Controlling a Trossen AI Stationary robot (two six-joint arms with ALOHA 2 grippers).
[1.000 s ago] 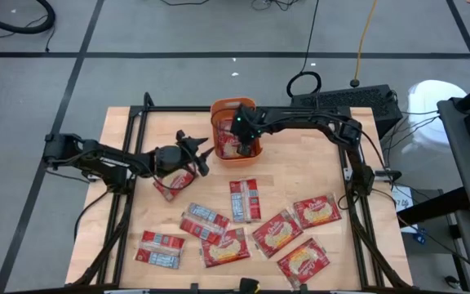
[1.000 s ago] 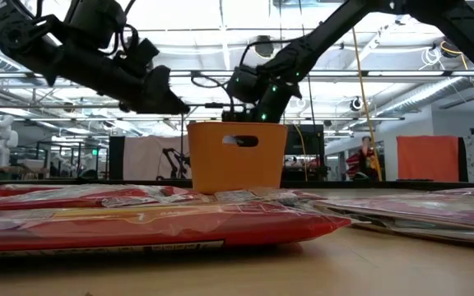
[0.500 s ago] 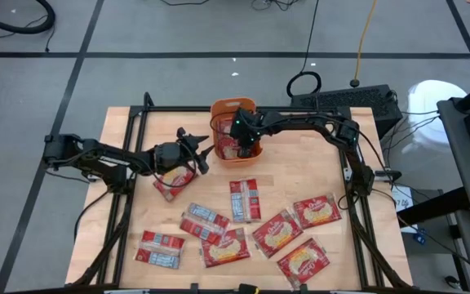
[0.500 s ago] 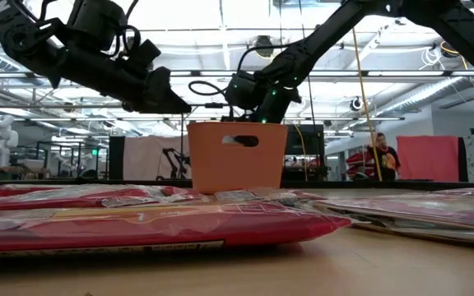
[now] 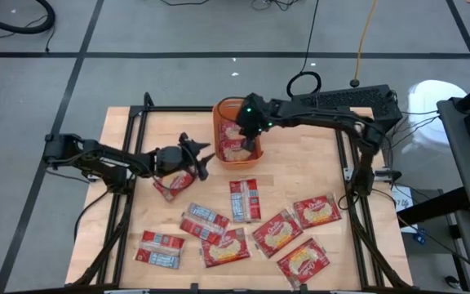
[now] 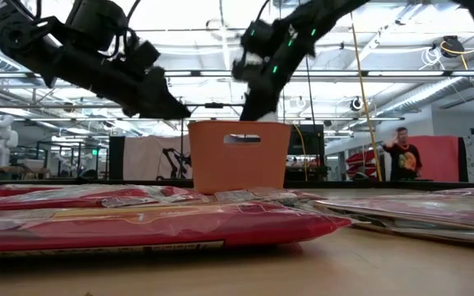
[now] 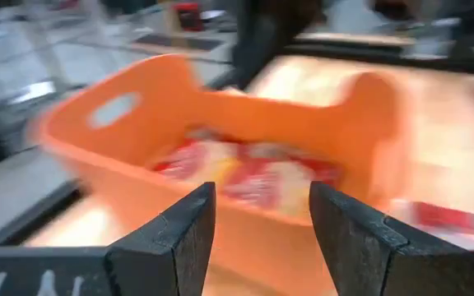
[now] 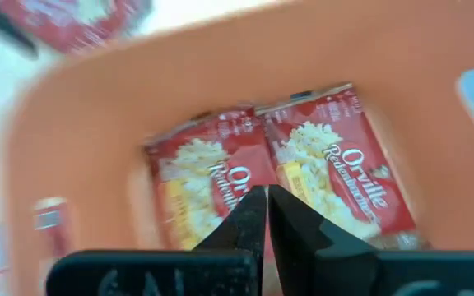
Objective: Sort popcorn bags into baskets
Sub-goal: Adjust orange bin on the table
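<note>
The right gripper (image 5: 250, 145) hangs over the orange basket (image 5: 221, 114) at the far side of the table (image 5: 333, 163), its fingers pressed together and holding nothing. Two popcorn bags (image 8: 262, 177) lie side by side in the basket, label faces up. The left gripper (image 5: 203, 157) is just left of the basket with its fingers parted and empty, above one bag (image 5: 174, 184) on the table. Roughly seven more bags (image 5: 245, 200) are scattered across the near half, though some overlap.
</note>
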